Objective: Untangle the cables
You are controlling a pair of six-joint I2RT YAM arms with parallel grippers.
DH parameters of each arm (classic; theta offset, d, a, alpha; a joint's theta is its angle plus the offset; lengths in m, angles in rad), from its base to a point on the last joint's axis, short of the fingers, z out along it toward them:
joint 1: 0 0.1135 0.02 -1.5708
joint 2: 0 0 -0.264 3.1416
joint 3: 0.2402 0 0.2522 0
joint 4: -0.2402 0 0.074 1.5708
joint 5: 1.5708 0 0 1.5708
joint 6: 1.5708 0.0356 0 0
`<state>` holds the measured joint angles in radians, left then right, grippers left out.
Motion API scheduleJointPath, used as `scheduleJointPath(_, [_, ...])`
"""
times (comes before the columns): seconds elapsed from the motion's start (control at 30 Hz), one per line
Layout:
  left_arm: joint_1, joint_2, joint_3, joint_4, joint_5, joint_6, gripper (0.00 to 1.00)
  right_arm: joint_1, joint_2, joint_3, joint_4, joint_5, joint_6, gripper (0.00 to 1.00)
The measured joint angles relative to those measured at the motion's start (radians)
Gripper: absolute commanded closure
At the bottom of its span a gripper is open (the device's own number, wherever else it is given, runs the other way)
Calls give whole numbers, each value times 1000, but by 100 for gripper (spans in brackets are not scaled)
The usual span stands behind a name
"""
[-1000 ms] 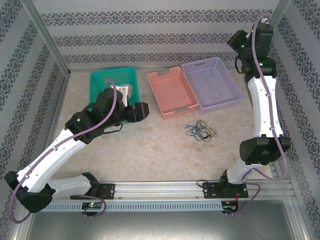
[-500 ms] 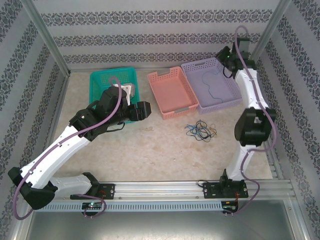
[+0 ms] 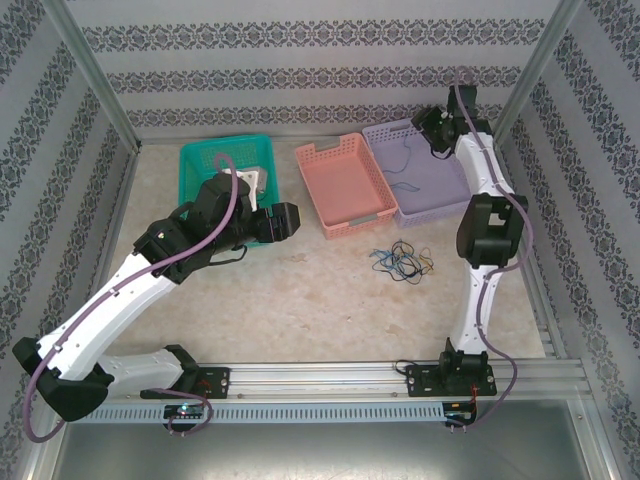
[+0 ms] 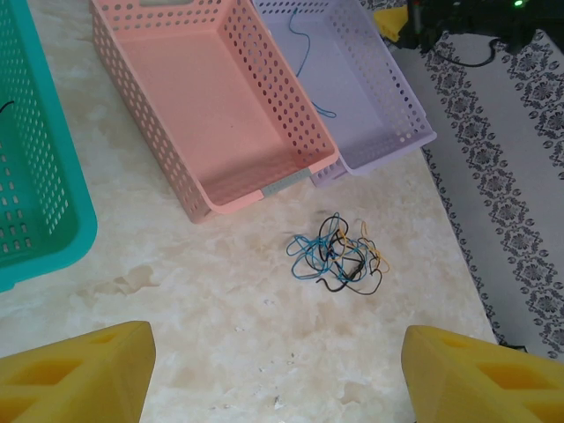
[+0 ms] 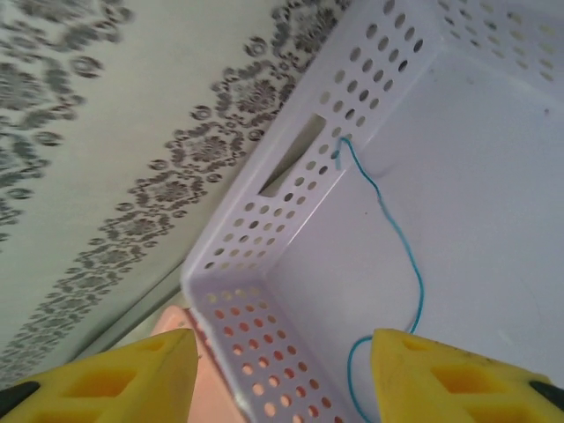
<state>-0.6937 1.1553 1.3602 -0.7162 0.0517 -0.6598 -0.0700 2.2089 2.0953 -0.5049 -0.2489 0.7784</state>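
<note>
A small tangle of blue, black and yellow cables (image 3: 402, 260) lies on the table in front of the baskets, and appears in the left wrist view (image 4: 339, 258) ahead of my left gripper (image 4: 278, 370). That gripper (image 3: 290, 220) hovers open and empty, left of the tangle. One loose blue cable (image 3: 405, 168) lies inside the purple basket (image 3: 447, 180); its upper end leans on the basket wall (image 5: 401, 238). My right gripper (image 3: 435, 132) hangs over the basket's far end, open (image 5: 282, 379), holding nothing.
A pink basket (image 3: 345, 185) stands left of the purple one, and a teal basket (image 3: 225, 142) sits further left behind the left arm. In the left wrist view the pink basket (image 4: 220, 97) and purple basket (image 4: 366, 101) lie beyond the tangle. Patterned walls enclose the table.
The right arm swung down and left over the purple basket and its gripper opened, leaving the blue cable in the basket. The left arm barely moved.
</note>
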Motion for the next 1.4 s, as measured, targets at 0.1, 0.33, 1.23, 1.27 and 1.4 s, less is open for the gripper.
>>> scheduleJointPath(0.1, [4,18,6,-2,22,-5,25,0,-135,-112,7,29,-8,40])
scheduleJointPath(0.33, [30,118,17,-3,104,-13,29,21,-536,-484,10,177,-25,57])
scheduleJointPath(1.23, [52,190,-307,179,352,-69,58,48,-790,-1343,88,115,447,53])
scheduleJointPath(1.27, [49,189,-307,179,352,-71,58,48,-788,-1354,91,111,467,53])
scheduleJointPath(1.4, [41,180,-307,180,347,-79,58,57,-766,-1360,100,100,490,57])
